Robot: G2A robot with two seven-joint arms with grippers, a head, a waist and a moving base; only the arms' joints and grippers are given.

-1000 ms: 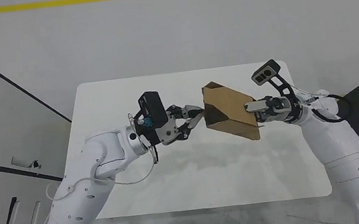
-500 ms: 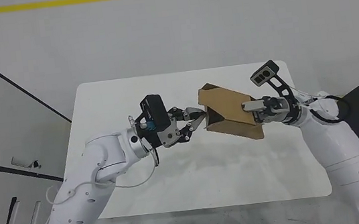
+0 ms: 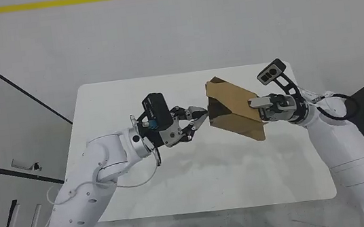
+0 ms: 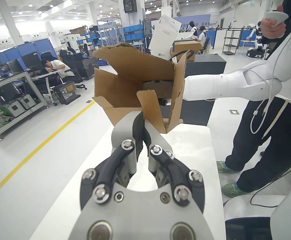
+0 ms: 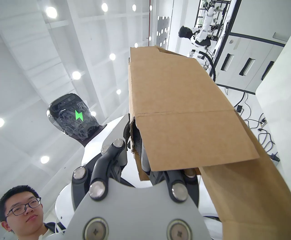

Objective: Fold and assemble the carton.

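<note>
A brown corrugated cardboard carton (image 3: 234,107) sits over the rear right part of the white, round-cornered worktop (image 3: 177,182). It is held between the two arms and lies slantwise to the worktop's edges. I cannot tell whether its lowest corner touches the surface.

Seen from the left wrist, the carton (image 4: 136,68) shows its open end, with its flaps spread apart and the inside visible. The left pincer (image 3: 202,113) is at that end. In its own view the left pincer (image 4: 142,126) is shut with its tips at a narrow flap (image 4: 151,106), which runs down behind them.

The right pincer (image 3: 252,103) is at the opposite end, nearer the worktop's right edge. In the right wrist view the right pincer (image 5: 136,142) grasps the carton (image 5: 177,95) by a torn cardboard edge. One finger lies outside and the other is hidden behind the board.
</note>
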